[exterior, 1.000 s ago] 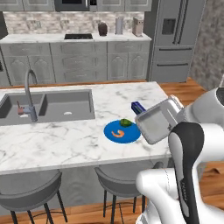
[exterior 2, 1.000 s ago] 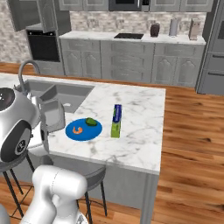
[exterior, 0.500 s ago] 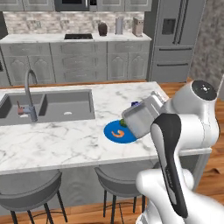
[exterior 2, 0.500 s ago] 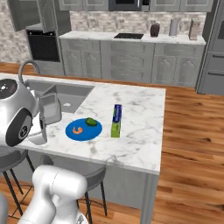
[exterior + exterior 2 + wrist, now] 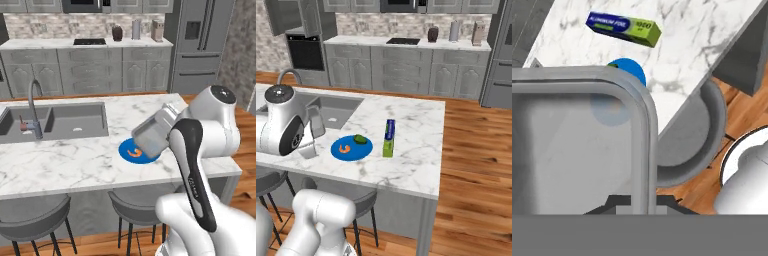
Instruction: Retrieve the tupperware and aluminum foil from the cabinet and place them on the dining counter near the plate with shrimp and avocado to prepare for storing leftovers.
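My gripper is shut on the rim of the tupperware, a pale translucent container held tilted above the dining counter. It hangs in the air short of the blue plate with orange shrimp and green avocado. In the hand view the tupperware takes up the left side, with the plate showing past and through it. The aluminum foil lies flat on the marble just right of the plate. The grey cabinet stands at the far back left.
A steel double sink with an arched faucet sits left of the plate. Grey stools stand under the counter's near edge. My own white arm hides the counter's right end. A wood floor lies beyond on the right.
The tupperware has moved left and slightly up, still short of the plate. My arm's elbow has swung forward. Plate and foil have stayed put.
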Motion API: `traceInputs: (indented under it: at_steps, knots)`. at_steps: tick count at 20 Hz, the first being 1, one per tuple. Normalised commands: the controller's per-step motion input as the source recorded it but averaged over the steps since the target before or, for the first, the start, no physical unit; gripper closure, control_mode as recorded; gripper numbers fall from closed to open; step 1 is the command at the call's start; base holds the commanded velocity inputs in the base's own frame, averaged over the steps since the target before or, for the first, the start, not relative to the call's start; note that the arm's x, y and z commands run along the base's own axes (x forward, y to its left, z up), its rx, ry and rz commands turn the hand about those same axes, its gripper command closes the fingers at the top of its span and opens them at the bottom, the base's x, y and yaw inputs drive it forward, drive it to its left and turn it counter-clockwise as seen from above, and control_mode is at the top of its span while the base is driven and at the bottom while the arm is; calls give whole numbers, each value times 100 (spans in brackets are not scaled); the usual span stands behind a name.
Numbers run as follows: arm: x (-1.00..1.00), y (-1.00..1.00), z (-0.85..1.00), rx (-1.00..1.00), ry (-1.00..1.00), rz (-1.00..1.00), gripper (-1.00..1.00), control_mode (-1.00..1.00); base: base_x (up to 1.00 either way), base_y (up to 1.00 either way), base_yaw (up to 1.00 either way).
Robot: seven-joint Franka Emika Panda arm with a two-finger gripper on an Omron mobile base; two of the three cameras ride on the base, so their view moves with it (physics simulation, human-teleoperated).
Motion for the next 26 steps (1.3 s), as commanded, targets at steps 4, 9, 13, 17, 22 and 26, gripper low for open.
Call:
traceInputs:
  at_steps: [4, 9, 13, 17, 22, 26]
  knots:
    - [30, 1, -27, 0, 2, 26, 100, -100, 0, 0, 0]
    - [34, 0, -24, -3, 2, 25, 100, -100, 0, 0, 0]
    - [37, 4, -29, -6, 0, 25, 100, -100, 0, 0, 0]
    - [40, 20, -14, -10, 0, 21, 100, -100, 0, 0, 0]
    - [42, 30, -9, -11, 3, 15, 100, -100, 0, 0, 0]
    - [37, 26, -3, -7, 6, 2, 100, -100, 0, 0, 0]
